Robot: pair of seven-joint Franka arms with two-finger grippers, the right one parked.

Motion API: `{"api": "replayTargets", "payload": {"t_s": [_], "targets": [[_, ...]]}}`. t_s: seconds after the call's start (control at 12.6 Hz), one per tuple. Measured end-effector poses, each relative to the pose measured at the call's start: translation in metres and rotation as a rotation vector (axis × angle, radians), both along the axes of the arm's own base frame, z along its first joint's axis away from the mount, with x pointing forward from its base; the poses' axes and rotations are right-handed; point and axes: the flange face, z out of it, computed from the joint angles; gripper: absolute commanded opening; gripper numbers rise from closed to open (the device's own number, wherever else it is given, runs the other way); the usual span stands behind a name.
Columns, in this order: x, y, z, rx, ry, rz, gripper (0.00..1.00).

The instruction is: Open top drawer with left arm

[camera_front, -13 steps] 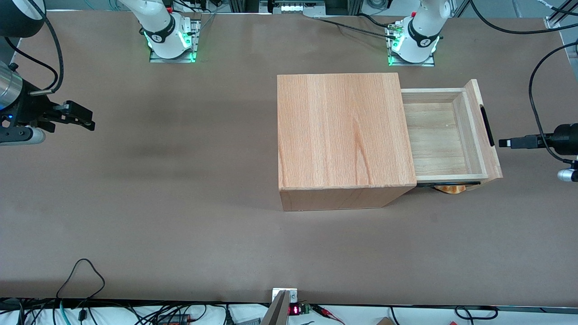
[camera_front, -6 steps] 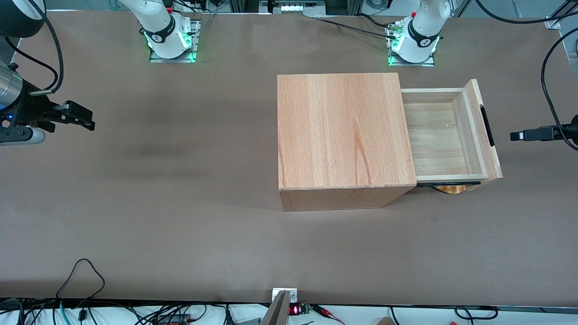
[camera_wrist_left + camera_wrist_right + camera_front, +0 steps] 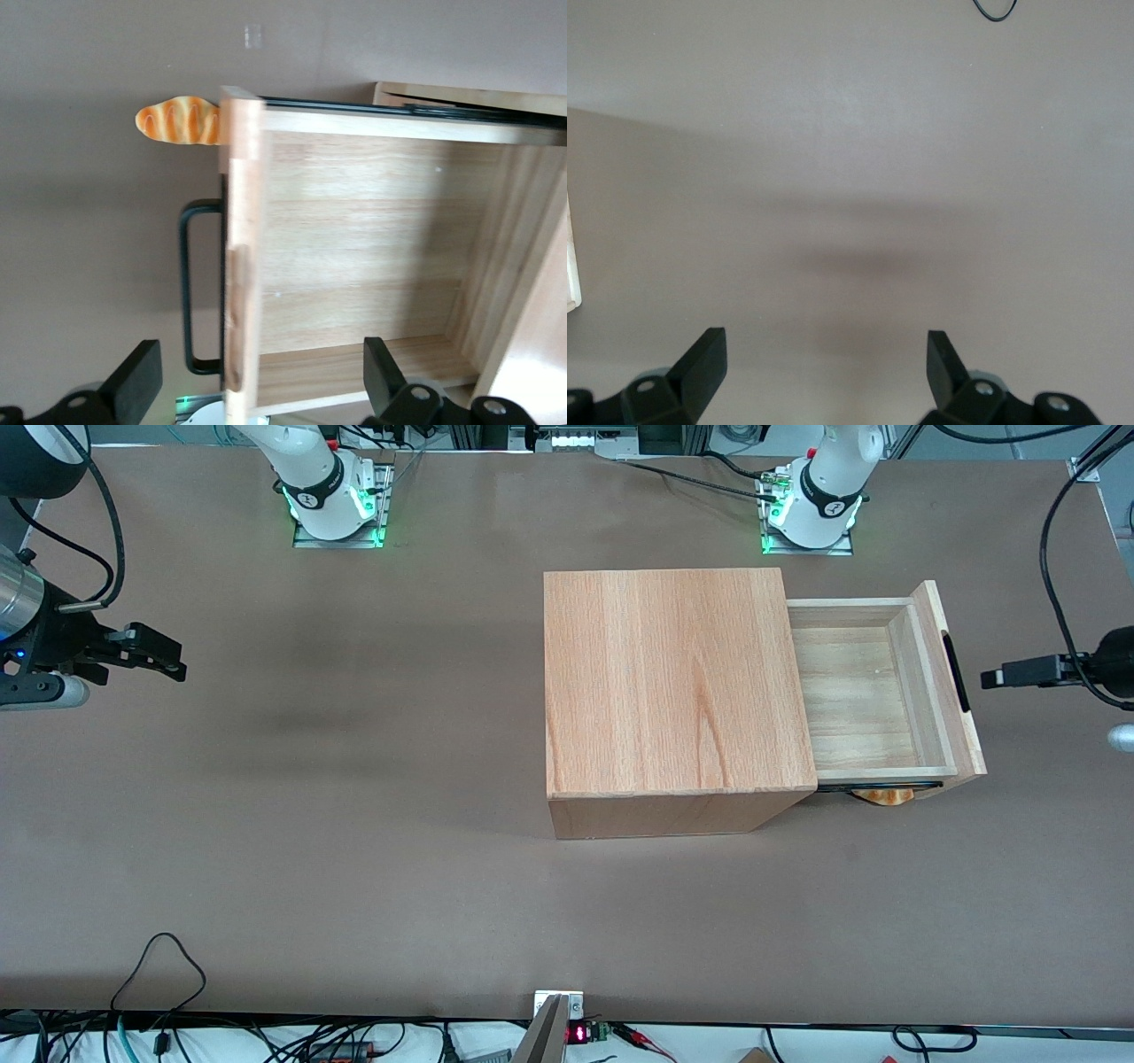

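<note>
The left arm's hand [image 3: 257, 390] stands with its two black fingers [image 3: 133, 381] spread wide apart, holding nothing and touching nothing. In the front view the hand [image 3: 997, 677] hangs above the tabletop [image 3: 354, 824] just clear of the top drawer's [image 3: 864, 691] front panel, level with the black bar handle [image 3: 956, 670] and with a gap between them.

The top drawer is pulled well out of the cabinet [image 3: 673, 682], toward the working arm's end of the tabletop, its tray bare inside.

The left wrist view looks down on the top drawer [image 3: 354, 266] from above the handle [image 3: 190, 283]. It shows the handle as a thin black bar bent at both ends into the panel, standing off the wood, which the front view gives only as a dark strip. It also shows a small bread-shaped object [image 3: 177, 121], golden orange with pale stripes and a rounded end, lying on the tabletop against the drawer's corner; in the front view only a sliver of it [image 3: 883, 796] peeps out under the drawer's nearer edge.

The front view alone shows the whole cabinet: a square box of oak-coloured wood with clear grain on its flat top. The drawer's floor is of paler planks, its walls thin light wood, its front panel thicker. The tabletop is a matt brown sheet.
</note>
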Motion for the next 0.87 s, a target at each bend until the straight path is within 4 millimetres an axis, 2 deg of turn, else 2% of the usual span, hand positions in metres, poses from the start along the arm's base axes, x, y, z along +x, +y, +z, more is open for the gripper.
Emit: {"api": "replayTargets", "payload": {"t_s": [0.55, 0.71, 0.87], "targets": [[-0.020, -0.070, 0.055, 0.065, -0.069, -0.044, 1.00], [-0.025, -0.081, 0.067, 0.073, -0.086, -0.048, 1.00], [-0.031, -0.083, 0.077, 0.103, -0.103, -0.055, 1.00]]}}
